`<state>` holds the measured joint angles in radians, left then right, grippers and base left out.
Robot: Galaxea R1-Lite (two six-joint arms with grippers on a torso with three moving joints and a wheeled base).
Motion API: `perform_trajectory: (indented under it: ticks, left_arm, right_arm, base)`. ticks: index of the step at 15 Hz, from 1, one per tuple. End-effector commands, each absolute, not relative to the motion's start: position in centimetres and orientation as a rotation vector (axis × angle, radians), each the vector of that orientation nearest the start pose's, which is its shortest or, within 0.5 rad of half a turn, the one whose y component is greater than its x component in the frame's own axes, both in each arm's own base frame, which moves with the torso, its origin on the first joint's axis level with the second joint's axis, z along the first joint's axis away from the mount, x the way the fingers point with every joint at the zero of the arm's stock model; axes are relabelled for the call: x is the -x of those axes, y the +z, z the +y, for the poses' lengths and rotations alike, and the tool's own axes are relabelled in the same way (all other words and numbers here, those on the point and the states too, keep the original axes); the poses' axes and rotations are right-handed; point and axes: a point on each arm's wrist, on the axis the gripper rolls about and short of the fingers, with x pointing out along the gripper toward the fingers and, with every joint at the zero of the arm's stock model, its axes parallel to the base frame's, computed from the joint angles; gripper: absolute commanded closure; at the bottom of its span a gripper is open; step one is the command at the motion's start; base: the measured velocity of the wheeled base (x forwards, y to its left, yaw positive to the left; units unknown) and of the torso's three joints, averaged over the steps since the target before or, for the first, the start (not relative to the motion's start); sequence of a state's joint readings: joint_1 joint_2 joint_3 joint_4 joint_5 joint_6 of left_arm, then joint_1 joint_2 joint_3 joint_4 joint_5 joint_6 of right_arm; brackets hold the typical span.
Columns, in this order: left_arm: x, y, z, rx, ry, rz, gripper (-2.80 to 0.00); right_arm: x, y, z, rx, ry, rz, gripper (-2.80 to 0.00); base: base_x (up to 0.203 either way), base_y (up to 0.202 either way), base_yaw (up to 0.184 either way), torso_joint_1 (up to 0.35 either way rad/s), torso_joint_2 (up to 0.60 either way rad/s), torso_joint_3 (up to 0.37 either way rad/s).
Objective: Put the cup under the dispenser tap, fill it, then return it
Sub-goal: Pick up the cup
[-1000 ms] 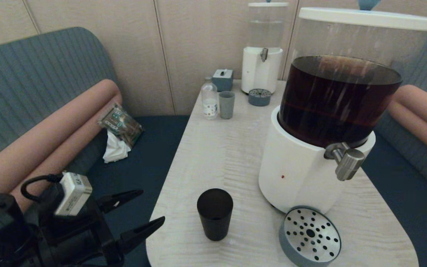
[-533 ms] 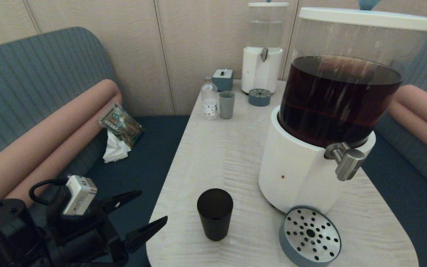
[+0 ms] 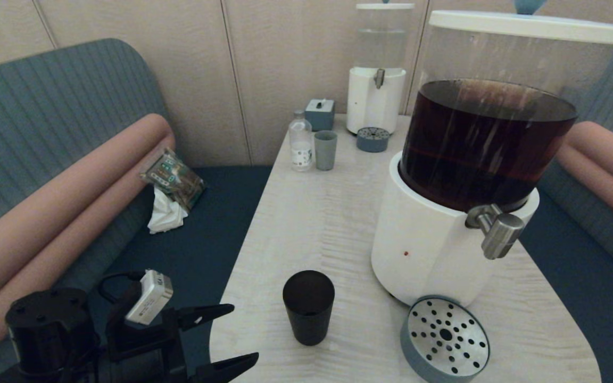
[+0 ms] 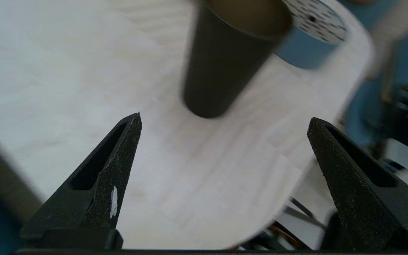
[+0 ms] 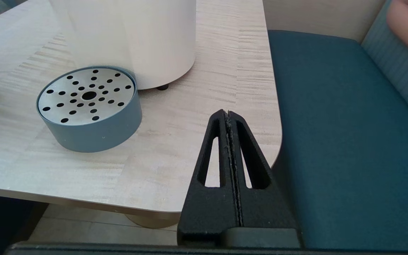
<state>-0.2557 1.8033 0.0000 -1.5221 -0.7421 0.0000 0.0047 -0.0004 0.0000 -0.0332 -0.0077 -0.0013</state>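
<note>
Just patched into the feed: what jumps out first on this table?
The big dispenser of dark brown liquid dominates the table's right side, its steel tap above a perforated drip tray. Left of the tray stands the black cup, with the left gripper open at the table's near-left edge.

Blk cup (image 3: 308,306) upright on table, left of steel tap (image 3: 499,232).

The pale wooden surface (image 3: 317,223) carries the cup (image 3: 308,307), two dispensers (image 3: 434,250), drip trays (image 3: 445,339), a bottle (image 3: 300,142), and a grey cup (image 3: 325,150).
</note>
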Motion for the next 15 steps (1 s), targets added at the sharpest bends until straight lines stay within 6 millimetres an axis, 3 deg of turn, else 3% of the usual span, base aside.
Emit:
perform_trajectory:
  ticks: [1,7,11,15]
  left_arm:
    - [-19.1,7.4,-6.6,0.074,-1.004,0.292,-2.8]
    - [-22.7,7.1,-8.0,0.038,-1.072,0.228,-2.8]
    - [-23.7,6.6,-9.7,0.024,-1.129,0.218,-2.8]
    - [-24.0,6.3,-10.0,0.024,-1.134,0.224,-2.8]
  right_arm:
    - [2.2,7.6,0.0,0.001,-0.003,-0.028,0.0]
    - [2.2,7.6,0.0,0.001,-0.002,-0.027,0.0]
    - [2.2,7.6,0.0,0.001,-0.002,-0.028,0.0]
    - [2.2,7.6,0.0,0.001,-0.003,-0.028,0.0]
  base:
    - [0.0,0.0,0.0,0.0,0.0,0.0]
    - [0.0,0.0,0.0,0.0,0.0,0.0]
    - [0.0,0.0,0.0,0.0,0.0,0.0]
    - [0.0,0.0,0.0,0.0,0.0,0.0]
